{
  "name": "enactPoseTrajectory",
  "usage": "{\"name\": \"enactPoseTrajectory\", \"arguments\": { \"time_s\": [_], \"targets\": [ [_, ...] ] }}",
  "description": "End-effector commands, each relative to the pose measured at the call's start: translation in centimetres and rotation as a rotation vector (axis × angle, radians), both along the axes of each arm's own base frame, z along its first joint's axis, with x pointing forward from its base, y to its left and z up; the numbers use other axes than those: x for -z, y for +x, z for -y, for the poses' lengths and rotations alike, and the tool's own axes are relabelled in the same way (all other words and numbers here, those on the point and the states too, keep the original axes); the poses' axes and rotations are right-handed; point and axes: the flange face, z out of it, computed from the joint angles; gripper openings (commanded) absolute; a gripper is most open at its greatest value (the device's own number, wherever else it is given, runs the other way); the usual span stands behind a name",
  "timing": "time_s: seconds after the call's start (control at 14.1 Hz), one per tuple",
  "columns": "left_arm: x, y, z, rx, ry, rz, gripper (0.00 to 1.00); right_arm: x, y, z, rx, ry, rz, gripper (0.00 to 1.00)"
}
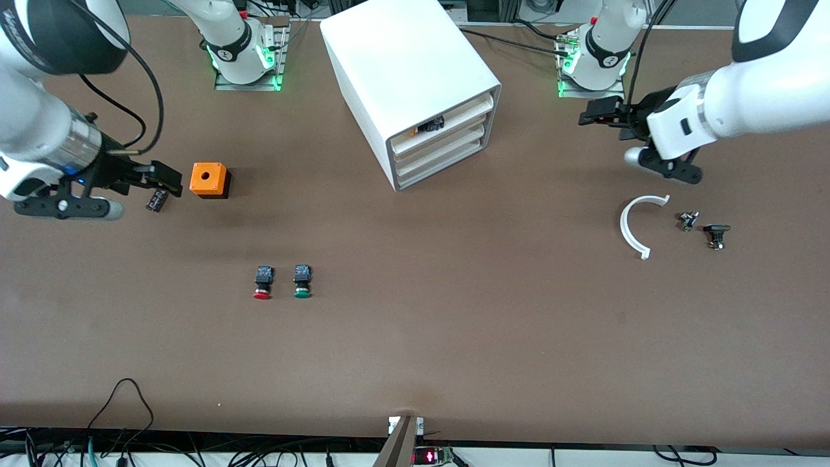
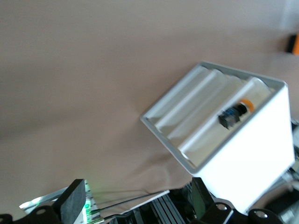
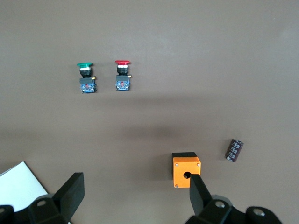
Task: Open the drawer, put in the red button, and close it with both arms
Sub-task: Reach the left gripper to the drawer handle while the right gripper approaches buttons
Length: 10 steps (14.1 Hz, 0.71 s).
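Two white arms reach in from their bases along the table's edge farthest from the front camera, and both hang in the air with nothing held. The right gripper (image 1: 159, 185) hovers at the right arm's end of the table, over a small dark cylinder (image 1: 156, 200) and just beside an orange box (image 1: 209, 179) with a round hole in its top; its fingers (image 3: 71, 192) stand spread wide and empty. The left gripper (image 1: 600, 111) hovers near its own base at the left arm's end, pointing toward the white cabinet (image 1: 405, 71), its fingers (image 2: 72, 202) likewise parted with nothing between them.

The cabinet stands between the two bases, turned at an angle, with three drawer fronts. The drawer (image 1: 446, 138), the middle one, is closed. A small dark part with an orange tip (image 2: 236, 112) lies in the top one.

The red button (image 1: 262, 283) lies on its side on the brown tabletop, nearer the front camera than the cabinet, just beside the green button (image 1: 302, 281) and apart from it. Toward the left arm's end lie a white curved strip (image 1: 634, 227) and two small dark parts (image 1: 703, 227). Cables run along the table's edge nearest the front camera.
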Motion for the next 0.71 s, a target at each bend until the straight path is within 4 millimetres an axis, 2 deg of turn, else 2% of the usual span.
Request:
{"name": "enactPoseTrajectory", "arguments": {
  "time_s": [0.0,0.14,0.21,0.35,0.5,0.64],
  "targets": [
    [4.8,0.7,2.3,0.103,-0.178,-0.055,0.99,2.2,1.4,-1.4,-0.025,0.021,0.005,1.00],
    [9.0,0.7,3.3,0.071,-0.316,-0.056,0.99,3.7,2.3,-2.0,-0.028,0.022,0.017,1.00],
    [11.2,-0.2,4.9,0.088,-0.360,-0.039,0.99,4.3,2.6,-2.2,-0.031,0.023,0.024,1.00],
    [15.6,-2.1,6.7,0.059,-0.462,-0.030,0.99,6.1,3.4,-2.5,-0.032,0.022,0.025,1.00],
    [20.6,-4.0,8.3,0.047,-0.603,-0.069,0.95,8.8,4.5,-3.1,-0.036,0.021,0.024,1.00],
    [24.6,-4.1,8.6,0.076,-0.701,-0.062,0.91,10.5,5.0,-3.3,-0.037,0.020,0.027,1.00]
  ]
}}
